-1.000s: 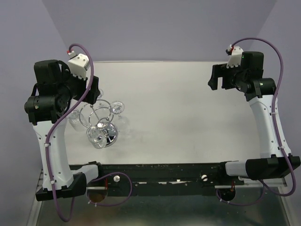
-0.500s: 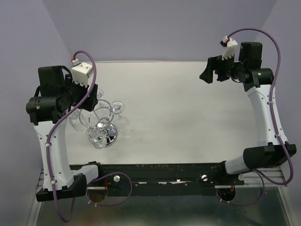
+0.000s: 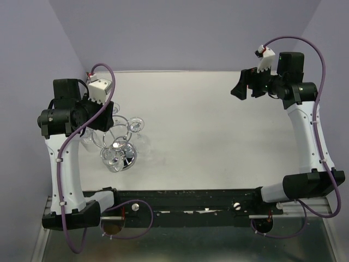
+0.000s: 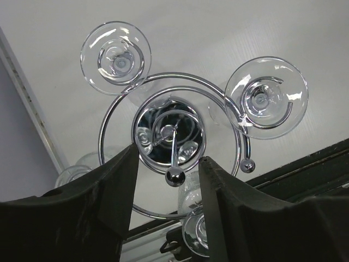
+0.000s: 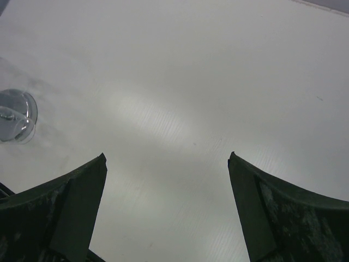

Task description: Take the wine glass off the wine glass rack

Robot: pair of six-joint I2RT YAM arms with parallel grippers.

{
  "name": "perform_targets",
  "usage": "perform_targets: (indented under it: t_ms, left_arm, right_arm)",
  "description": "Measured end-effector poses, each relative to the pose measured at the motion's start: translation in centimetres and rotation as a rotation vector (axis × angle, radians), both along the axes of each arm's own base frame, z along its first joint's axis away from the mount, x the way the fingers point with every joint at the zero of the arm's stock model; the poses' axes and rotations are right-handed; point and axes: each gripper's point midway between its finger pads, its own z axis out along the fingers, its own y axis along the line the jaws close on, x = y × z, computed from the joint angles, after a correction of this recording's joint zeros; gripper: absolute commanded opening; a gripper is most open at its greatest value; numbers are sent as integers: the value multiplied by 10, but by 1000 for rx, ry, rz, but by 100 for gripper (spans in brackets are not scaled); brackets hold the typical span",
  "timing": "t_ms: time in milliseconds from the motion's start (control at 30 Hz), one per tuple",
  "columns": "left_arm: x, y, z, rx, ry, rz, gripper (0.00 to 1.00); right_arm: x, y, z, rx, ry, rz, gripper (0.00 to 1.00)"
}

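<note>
White table [image 3: 218,136], lilac walls. The wine glass rack [image 3: 117,144] stands at nine o'clock, glasses hanging in its loops. The left gripper [image 4: 168,155] hovers over it, jaws parted and empty; the right gripper [image 5: 167,155] gapes at one o'clock. I'd centre on one wine glass [image 4: 272,82] stem before closing, then slide it outward.

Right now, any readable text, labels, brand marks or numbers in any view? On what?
No readable text in any view.
Rack: bare chrome, no marks.
Glasses: clear, no print.
Rail: white patches, too small to tell whether they carry lettering.
</note>
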Motion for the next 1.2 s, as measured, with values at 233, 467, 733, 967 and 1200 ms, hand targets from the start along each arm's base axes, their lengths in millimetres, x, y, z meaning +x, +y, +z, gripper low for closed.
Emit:
perform_targets:
  t_ms: [233,467,733,967,1200]
  left_arm:
    - [-1,0,-16,2,47,-12,54]
    - [-5,-3,-32,-17,97,-26,49]
    - [-6,-10,-32,-48,97,-46,36]
    - [-7,-15,-31,-70,93,-66,20]
    - [-8,-16,-30,-77,70,-68,1]
  right_arm:
    - [-5,0,-3,0,6,0,100]
    - [-5,0,-4,0,6,0,100]
    - [-5,1,-4,3,7,5,100]
    - [-6,1,-8,4,16,7,100]
    - [-6,1,-10,6,22,9,100]
